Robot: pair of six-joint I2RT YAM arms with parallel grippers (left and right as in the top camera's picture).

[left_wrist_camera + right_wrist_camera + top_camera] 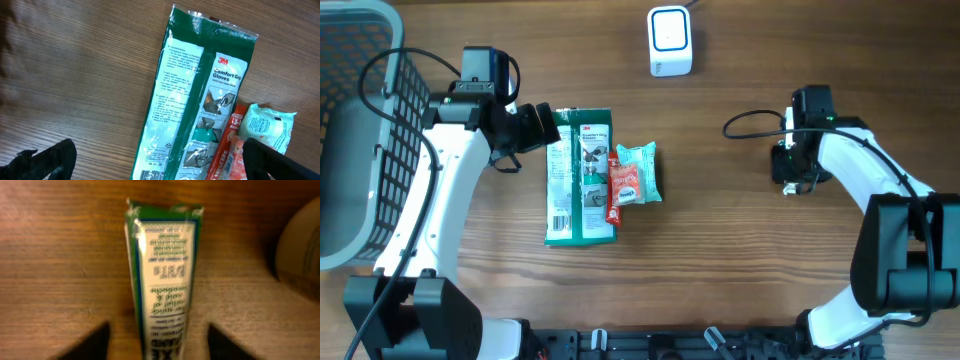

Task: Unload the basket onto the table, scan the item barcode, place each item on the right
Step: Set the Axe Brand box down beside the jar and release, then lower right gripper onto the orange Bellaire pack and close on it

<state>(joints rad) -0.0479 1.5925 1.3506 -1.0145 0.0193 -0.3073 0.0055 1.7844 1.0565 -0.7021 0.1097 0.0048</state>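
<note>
The left gripper hangs released, and the right gripper, released astride the green tube, has just let it go, leaving its print uncovered.

Brown wooden table filling the view, grain running left to right (seen from overhead), soft even light

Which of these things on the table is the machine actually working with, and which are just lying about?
In the job: white scanner, gloves packet under the open left tool, green tube under the open right tool.
Lying about, probably: red sachet, pale green packet, grey basket.
</note>
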